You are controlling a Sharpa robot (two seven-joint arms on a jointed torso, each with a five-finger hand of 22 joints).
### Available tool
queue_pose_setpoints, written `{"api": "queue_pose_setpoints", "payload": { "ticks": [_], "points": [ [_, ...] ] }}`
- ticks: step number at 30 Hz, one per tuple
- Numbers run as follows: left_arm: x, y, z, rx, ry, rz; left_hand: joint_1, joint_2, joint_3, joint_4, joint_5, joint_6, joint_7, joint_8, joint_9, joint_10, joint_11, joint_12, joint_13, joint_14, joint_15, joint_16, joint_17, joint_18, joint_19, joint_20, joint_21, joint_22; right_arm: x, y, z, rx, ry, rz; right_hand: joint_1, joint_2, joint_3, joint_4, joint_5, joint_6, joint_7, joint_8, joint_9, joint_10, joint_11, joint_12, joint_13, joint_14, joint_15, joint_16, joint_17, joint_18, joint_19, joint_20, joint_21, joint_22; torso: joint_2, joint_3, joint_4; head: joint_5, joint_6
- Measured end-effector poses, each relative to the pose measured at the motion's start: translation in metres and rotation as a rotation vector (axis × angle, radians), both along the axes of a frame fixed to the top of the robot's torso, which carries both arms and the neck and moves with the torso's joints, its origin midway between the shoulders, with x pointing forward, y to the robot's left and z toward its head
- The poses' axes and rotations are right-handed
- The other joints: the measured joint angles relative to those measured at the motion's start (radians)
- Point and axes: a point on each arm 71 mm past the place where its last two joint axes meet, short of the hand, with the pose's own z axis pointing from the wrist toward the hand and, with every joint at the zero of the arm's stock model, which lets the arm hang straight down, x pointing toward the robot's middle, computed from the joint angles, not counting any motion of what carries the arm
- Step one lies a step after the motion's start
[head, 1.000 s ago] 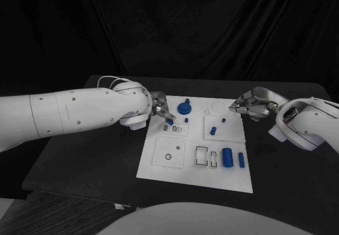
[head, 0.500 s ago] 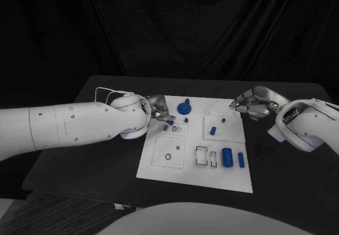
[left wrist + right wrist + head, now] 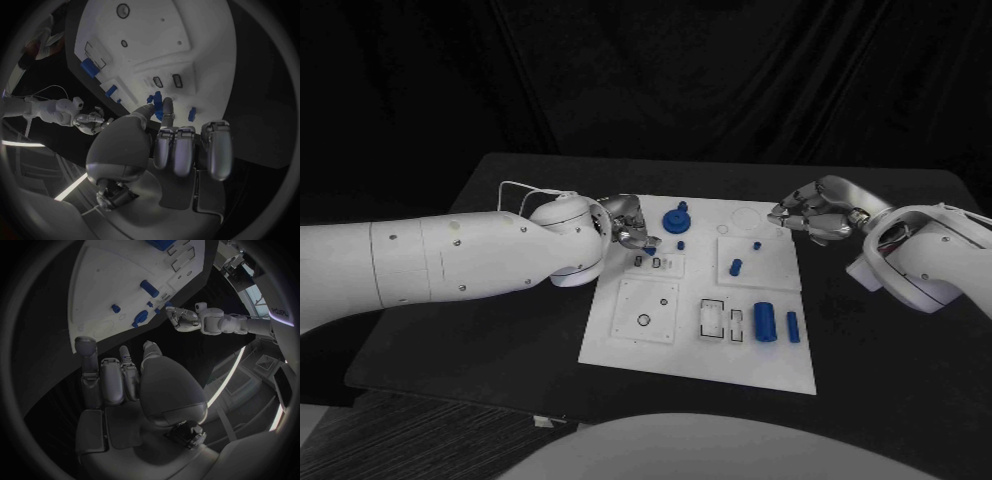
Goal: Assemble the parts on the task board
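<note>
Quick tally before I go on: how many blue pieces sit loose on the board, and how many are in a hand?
Blue pieces on the board: 7
Blue piece pinched in the left hand fingers: 1
Total: 8

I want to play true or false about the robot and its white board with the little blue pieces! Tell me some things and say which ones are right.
1. The left hand pinches a small blue part in its fingers. True.
2. The right hand holds a blue part. False: it holds nothing, and its fingers are curled in beside the task board, near its far right corner.
3. A big blue cylinder lies near the board's near right side. True.
4. The task board is black. False: it is white, and the table under it is black.
5. A blue knob-like part sits near the board's far edge. True.
</note>
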Motion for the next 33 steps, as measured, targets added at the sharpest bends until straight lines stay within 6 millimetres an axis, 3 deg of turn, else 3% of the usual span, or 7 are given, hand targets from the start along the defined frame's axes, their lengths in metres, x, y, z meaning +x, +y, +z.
{"api": "queue_pose_setpoints", "payload": {
  "ticks": [9, 33],
  "points": [
    [0.0010, 0.0001, -0.0020, 0.008, 0.005, -0.003, 0.000, 0.000, 0.011, 0.011, 0.000, 0.000, 0.000, 0.000, 0.000, 0.000, 0.000, 0.000, 0.000, 0.000, 0.000, 0.000, 0.000, 0.000, 0.000, 0.000, 0.000, 0.000, -0.0003, -0.0004, 0.0005, 0.005, -0.009, 0.001, 0.000, 0.000, 0.000, 0.000, 0.000, 0.000, 0.000, 0.000, 0.000, 0.000, 0.000, -0.002, 0.000, 0.000, 0.000, 0.000, 0.000, 0.000, 0.000, 0.000, 0.000, 0.000, 0.001, -0.0018, 0.0000, -0.001, 0.000],
    [-0.0022, -0.0055, -0.0069, 0.019, 0.038, -0.029, 0.000, 0.000, 0.011, 0.011, 0.000, 0.000, 0.000, 0.000, 0.001, 0.000, 0.000, 0.000, 0.000, 0.000, 0.000, 0.000, 0.000, 0.000, 0.000, 0.000, 0.000, 0.000, -0.0005, -0.0007, 0.0003, 0.006, -0.011, 0.001, 0.000, 0.000, 0.000, 0.000, 0.016, 0.000, 0.000, 0.000, 0.000, 0.000, 0.000, -0.003, 0.000, 0.000, 0.000, 0.000, 0.000, 0.000, 0.000, 0.000, 0.000, 0.000, 0.002, -0.0017, 0.0000, -0.001, 0.000]
  ]
}}
